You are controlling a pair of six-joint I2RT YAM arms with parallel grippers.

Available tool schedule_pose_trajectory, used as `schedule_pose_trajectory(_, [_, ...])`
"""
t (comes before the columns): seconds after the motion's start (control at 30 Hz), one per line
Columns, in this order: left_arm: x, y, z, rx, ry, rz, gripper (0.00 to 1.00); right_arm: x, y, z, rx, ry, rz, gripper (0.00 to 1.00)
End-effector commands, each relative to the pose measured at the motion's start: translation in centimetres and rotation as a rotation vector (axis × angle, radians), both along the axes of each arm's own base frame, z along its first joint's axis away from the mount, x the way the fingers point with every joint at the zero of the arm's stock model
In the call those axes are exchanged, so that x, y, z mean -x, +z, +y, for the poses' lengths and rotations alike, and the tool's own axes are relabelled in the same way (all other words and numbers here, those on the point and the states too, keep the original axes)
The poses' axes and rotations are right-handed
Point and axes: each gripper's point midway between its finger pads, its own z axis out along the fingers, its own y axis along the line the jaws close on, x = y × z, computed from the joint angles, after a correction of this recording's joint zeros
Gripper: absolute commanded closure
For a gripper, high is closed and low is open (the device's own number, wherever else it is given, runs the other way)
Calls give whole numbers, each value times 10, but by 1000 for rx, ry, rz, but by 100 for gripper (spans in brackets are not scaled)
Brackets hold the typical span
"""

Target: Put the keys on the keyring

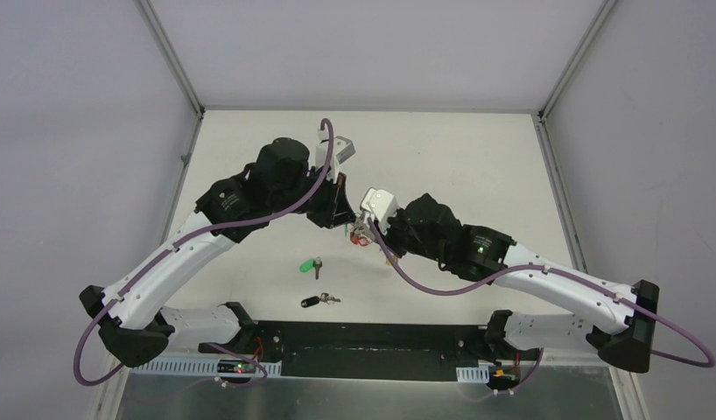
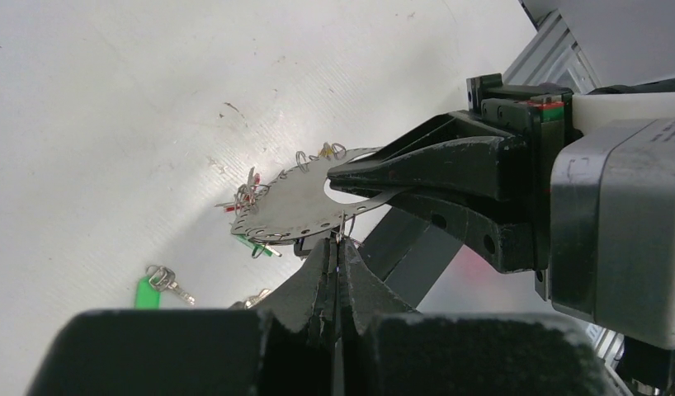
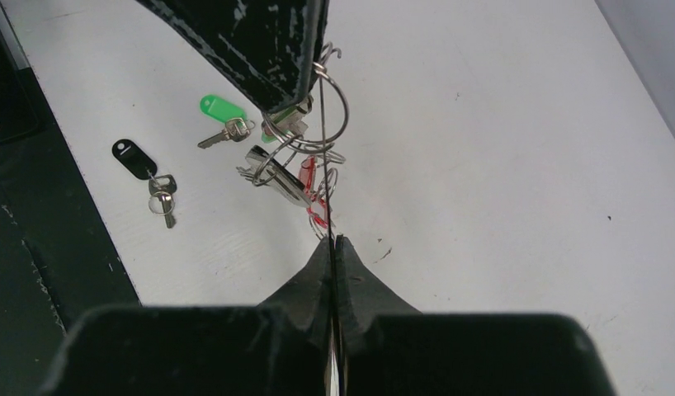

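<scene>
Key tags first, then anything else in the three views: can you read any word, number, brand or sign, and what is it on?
No text is readable in any view.
Green key tag: visible face blank.
Black key tag: visible face blank.
Grey housing on the right arm: faint marks, too blurred to read.
Circuit boards at the arm bases: too small to read.
</scene>
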Motion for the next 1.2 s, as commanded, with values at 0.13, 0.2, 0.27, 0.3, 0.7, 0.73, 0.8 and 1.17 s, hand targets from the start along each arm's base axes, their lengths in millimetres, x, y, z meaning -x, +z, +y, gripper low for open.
schedule_pose_trajectory(0.13, [19, 17, 4, -12, -140, -72, 100, -3, 16, -5, 11, 20, -53, 100])
schedule_pose_trajectory(0.2, [22, 16, 3, -20, -171, -83, 100, -1, 15, -4, 7, 38, -51, 100])
schedule_pose_trajectory(0.27, [24, 14, 2, -26, -198, -89, 100, 3, 15, -3, 3, 59, -47, 100])
schedule_pose_trajectory(0.3, [25, 14, 2, -27, -213, -92, 100, 4, 15, -2, 0, 68, -46, 100])
schedule_pose_trajectory(0.7, [36, 18, 8, -43, -298, -155, 100, 19, 12, 1, -13, 166, -26, 100])
schedule_pose_trajectory(0.73, [38, 18, 9, -45, -305, -157, 100, 19, 13, 1, -17, 174, -23, 100])
schedule_pose_trajectory(0.8, [39, 18, 12, -57, -302, -154, 100, 19, 14, 1, -23, 174, -20, 100])
schedule_pose_trajectory(1.17, [40, 16, 28, -177, -264, -61, 100, -1, 21, -11, 59, 87, -73, 100])
